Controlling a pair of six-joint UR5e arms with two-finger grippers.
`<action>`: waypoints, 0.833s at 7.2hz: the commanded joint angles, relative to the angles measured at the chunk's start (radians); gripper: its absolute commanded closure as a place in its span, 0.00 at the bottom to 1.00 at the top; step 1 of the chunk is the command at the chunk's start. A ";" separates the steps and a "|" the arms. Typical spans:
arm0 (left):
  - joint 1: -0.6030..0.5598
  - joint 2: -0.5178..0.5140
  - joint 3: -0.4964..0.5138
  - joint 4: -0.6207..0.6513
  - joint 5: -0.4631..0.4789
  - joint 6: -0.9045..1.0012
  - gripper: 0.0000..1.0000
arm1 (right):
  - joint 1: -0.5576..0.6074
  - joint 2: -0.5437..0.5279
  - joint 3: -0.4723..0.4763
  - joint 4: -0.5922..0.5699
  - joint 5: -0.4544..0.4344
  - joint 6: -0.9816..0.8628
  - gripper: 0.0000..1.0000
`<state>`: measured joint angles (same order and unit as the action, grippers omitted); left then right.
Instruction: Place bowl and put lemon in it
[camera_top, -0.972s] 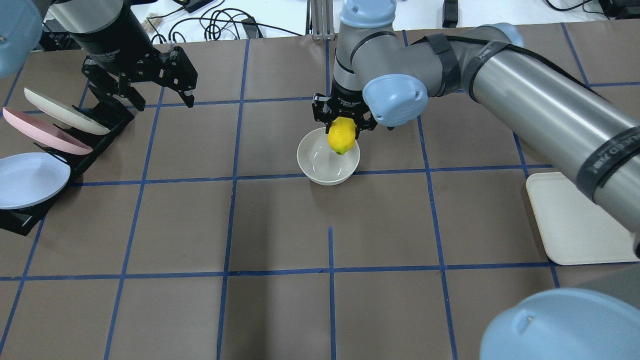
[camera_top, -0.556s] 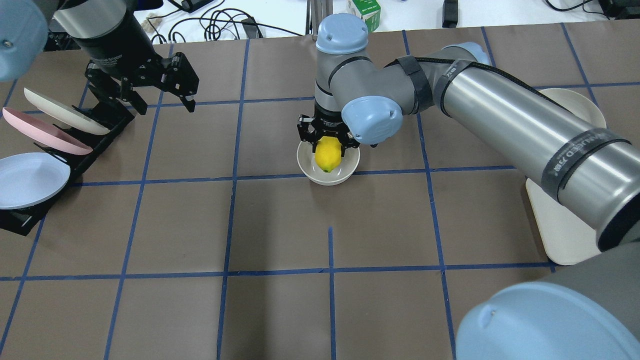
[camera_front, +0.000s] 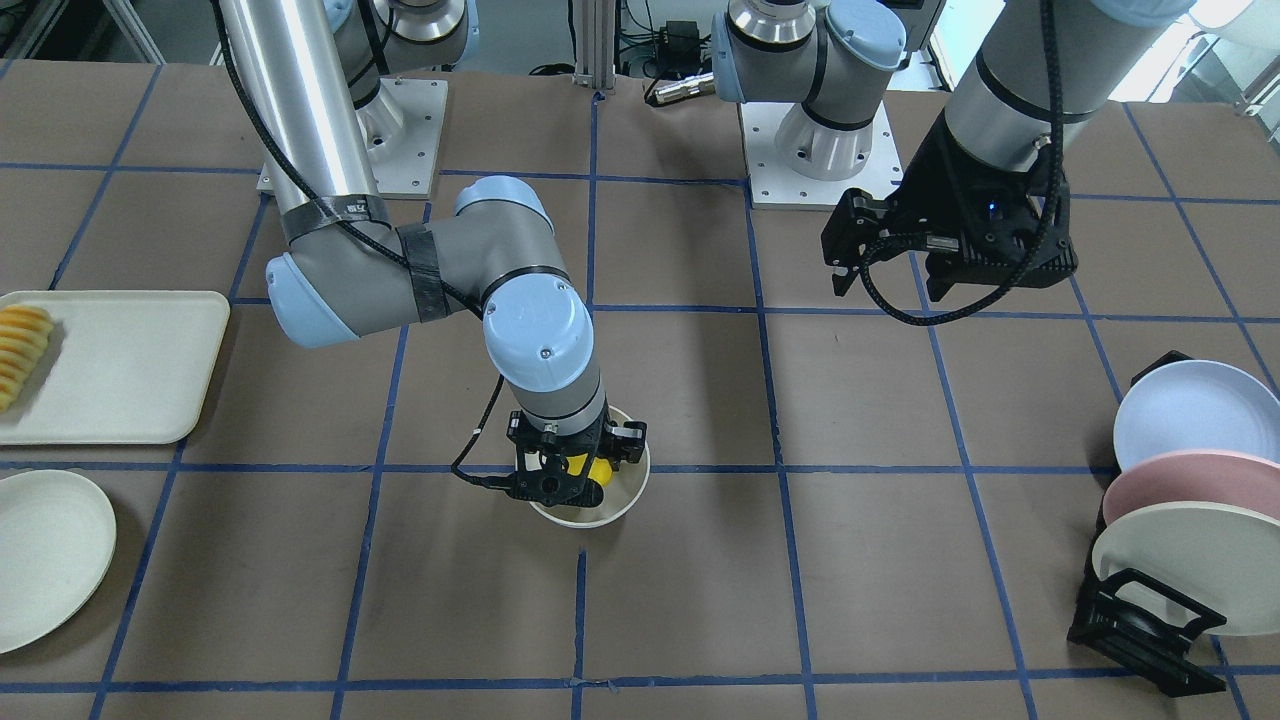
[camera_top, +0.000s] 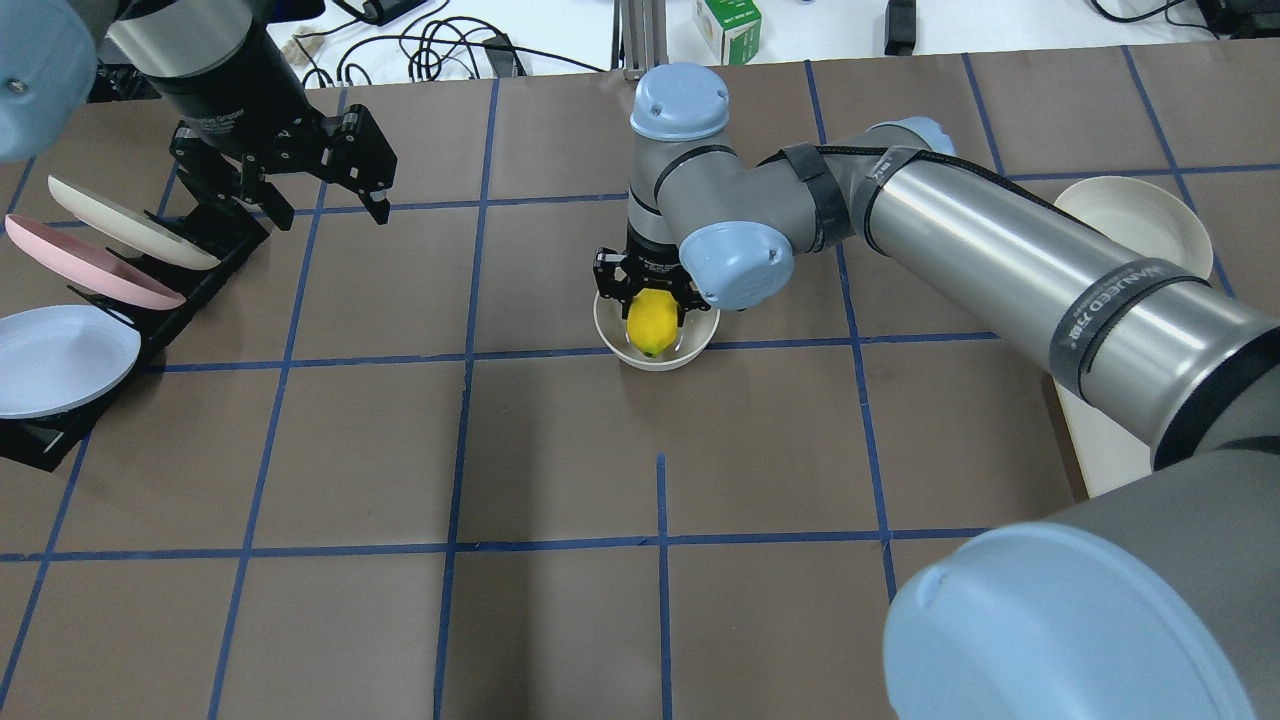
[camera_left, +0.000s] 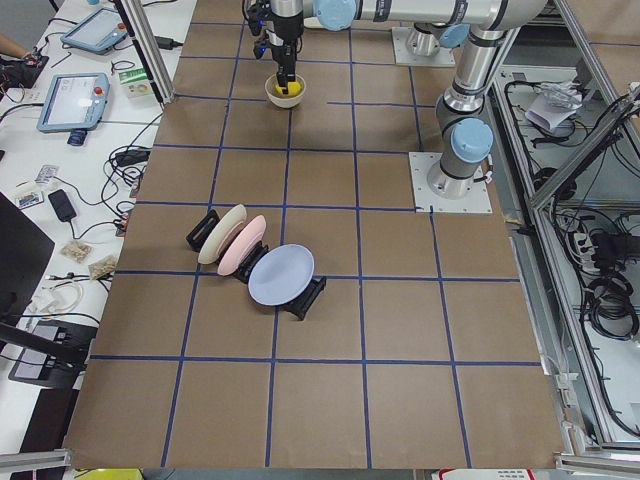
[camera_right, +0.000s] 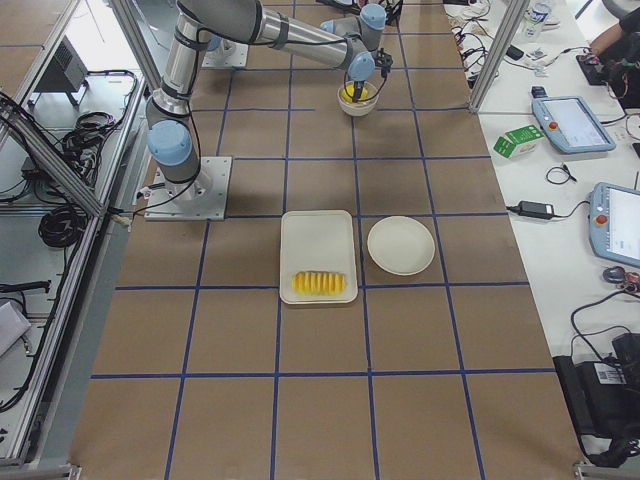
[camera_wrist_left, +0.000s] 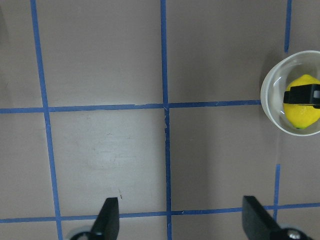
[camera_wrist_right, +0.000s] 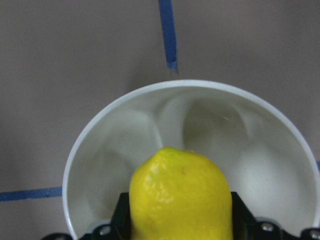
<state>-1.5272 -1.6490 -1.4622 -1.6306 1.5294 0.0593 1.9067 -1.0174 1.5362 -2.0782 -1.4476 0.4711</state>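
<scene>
While the left gripper (camera_wrist_left: 180, 211) is hanging wide open and empty, well off to the left by the plate rack (camera_top: 225, 245), the right gripper (camera_top: 651, 300) is squeezing the lemon (camera_top: 651, 322) by its sides, dead over the bowl (camera_top: 655, 364) at table center. Lemon's long axis is lying roughly level, tip sitting below the rim. Cannot tell if it's touching bottom, so letting go is looking like a short straight drop.

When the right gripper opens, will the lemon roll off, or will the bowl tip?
The lemon is oval and smooth-skinned, so it will probably rock or roll a little. It hangs low inside the bowl, whose deep curved walls should catch it. The bowl stands flat and the right gripper holds the lemon inside its rim, so tipping seems unlikely.
</scene>
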 joint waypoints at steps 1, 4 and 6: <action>0.010 -0.001 0.011 0.000 -0.009 0.011 0.13 | -0.001 -0.004 0.004 -0.016 -0.013 -0.011 0.03; 0.009 0.006 0.013 0.000 0.006 0.001 0.12 | -0.005 -0.044 -0.010 0.003 -0.077 -0.016 0.00; 0.009 0.006 0.013 0.000 0.006 0.001 0.12 | -0.041 -0.145 -0.018 0.091 -0.106 -0.032 0.00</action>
<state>-1.5187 -1.6422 -1.4544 -1.6307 1.5351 0.0600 1.8870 -1.1014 1.5242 -2.0416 -1.5272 0.4525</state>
